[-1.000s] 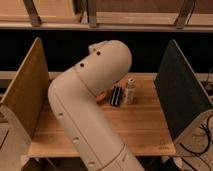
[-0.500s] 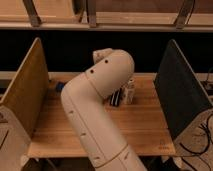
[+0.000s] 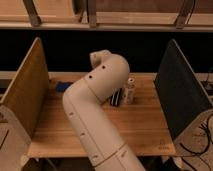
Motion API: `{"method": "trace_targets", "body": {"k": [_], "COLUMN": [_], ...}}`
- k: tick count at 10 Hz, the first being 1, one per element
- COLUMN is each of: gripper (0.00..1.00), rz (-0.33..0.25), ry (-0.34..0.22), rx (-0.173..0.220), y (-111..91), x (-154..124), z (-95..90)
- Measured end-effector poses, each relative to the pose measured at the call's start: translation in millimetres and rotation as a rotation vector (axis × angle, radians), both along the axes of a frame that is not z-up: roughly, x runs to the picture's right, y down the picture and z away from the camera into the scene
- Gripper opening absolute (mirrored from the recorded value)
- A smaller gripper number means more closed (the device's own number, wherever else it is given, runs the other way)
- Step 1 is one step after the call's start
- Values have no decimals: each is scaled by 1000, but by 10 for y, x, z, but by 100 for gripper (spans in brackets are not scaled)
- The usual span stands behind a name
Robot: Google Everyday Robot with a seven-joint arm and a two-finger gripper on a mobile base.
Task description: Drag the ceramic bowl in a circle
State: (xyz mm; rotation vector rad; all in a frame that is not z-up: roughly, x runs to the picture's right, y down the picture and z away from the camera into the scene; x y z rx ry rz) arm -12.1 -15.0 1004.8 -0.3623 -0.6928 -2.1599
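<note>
The ceramic bowl is hidden from this view. My cream arm (image 3: 95,107) rises from the front edge and bends over the middle of the wooden table (image 3: 142,125). Its wrist end (image 3: 100,56) points toward the back. The gripper lies behind the arm's bend, over the far middle of the table, and cannot be seen.
A small pale cylinder (image 3: 130,90) stands right of the arm with a dark striped object (image 3: 116,97) against it. A blue thing (image 3: 62,86) lies at the far left. A tan side panel (image 3: 25,95) and a dark panel (image 3: 180,92) wall the table.
The arm's bend has moved right and lower over the table. The wrist end is still in view at the back.
</note>
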Motion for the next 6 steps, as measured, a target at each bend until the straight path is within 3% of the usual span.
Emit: {"method": "trace_targets", "body": {"k": [6], "gripper": [4], "rz": [-19], "ry": [6], "rx": [12], "y": [-108], "x": [36], "z": [7]}}
